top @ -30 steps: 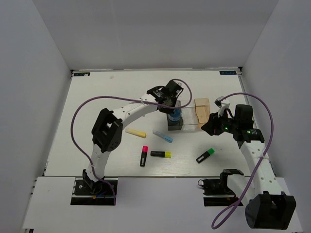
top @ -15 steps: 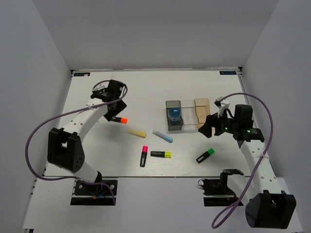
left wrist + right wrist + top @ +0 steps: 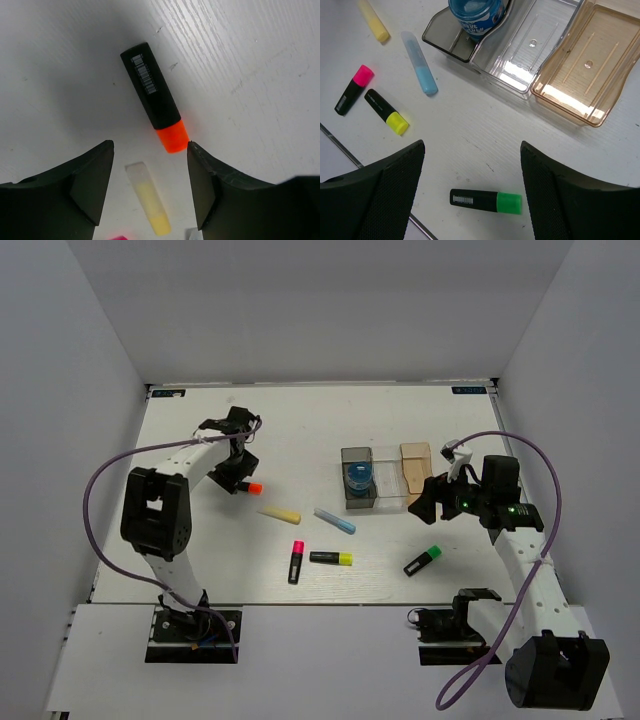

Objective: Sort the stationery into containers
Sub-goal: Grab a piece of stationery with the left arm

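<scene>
Item: orange-capped highlighter point(image 3: 151, 100), lying flat toward the left edge of the table point(image 3: 300, 420), my left hand point(image 3: 150, 150) spread above it; risk: barrel, angled across my grip, may twist or roll free on closing.

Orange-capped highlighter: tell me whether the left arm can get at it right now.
Probably yes: the left gripper hangs open close over the orange-capped highlighter, which lies alone on the table, with nothing between them.
</scene>
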`<state>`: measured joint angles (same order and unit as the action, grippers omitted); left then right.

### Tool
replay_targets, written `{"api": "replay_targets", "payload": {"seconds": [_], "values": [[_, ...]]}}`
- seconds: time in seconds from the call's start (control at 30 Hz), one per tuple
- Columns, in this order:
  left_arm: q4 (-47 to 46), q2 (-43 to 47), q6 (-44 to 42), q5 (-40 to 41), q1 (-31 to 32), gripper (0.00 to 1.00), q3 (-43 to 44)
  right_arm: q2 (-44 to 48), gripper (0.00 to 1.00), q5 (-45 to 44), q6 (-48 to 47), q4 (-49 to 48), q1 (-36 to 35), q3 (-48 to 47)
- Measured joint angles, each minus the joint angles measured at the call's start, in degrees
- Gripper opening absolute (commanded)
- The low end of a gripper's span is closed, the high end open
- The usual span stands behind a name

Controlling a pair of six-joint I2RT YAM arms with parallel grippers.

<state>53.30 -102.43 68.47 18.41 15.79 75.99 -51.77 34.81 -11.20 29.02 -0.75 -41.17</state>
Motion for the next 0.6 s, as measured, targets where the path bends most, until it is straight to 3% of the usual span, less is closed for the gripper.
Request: {"api": "replay_targets", "payload": {"seconds": [0.4,0.53,0.6], "values": [[-2.8,-8.4,1.4,-0.1,-1.2,0.69,2.8,-0.3,0.79,-0.3,0.0,0.0,0.0,0.0],[-4.2,-9.3,2.1,-0.2,-1.5,0.53,1.9,-0.6,0.79,-0.3,0.0,0.1,0.0,0.0],[-4.9,-9.4,2.3,-0.1,-1.7,0.51,1.0,-0.8,0.79,-0.3,0.0,0.1,0.0,0.0]]}}
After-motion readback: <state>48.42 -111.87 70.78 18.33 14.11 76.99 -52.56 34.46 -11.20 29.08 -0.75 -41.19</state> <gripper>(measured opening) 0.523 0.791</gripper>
